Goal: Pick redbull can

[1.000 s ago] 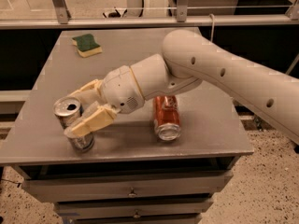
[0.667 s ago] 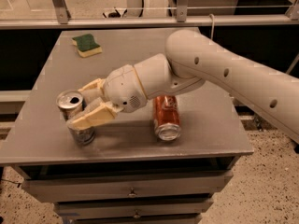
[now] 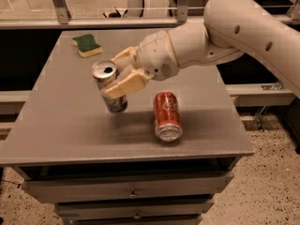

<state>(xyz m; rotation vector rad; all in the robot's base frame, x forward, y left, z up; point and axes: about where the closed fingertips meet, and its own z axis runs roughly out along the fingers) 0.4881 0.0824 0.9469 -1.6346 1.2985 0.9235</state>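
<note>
Clamping on the redbull can (image 3: 105, 73), the gripper (image 3: 112, 78) is sitting over the left-centre of the grey table (image 3: 61, 125). Its jaws are closed across the can's body, with one cream finger (image 3: 125, 82) crossing the near side and the other showing behind it on the far side. The arm (image 3: 243, 27) is reaching in from the upper right. The can is leaning, its silver top and pull-tab hole tipping toward the camera. Its bottom is looking as if it is hanging just clear of the tabletop, with a soft shadow lying beneath, though a light touch at the lower edge cannot be ruled out. This is thin aluminium, so it is likely handling light, all the more as the open hole suggests little is left inside. It is also smooth and slippery, and the wall is apt to dent under too hard a squeeze. The mid-body hold, across the width and below the rim, is looking like the right place, since the wall is straight there. The tilt is the worry: a slim can could be pivoting or sliding between the pads. The Coca-Cola can (image 3: 167, 116) is lying on its side just to the right, near but apart from the grasp. The green sponge (image 3: 87, 45) is resting well apart at the far left corner.
</note>
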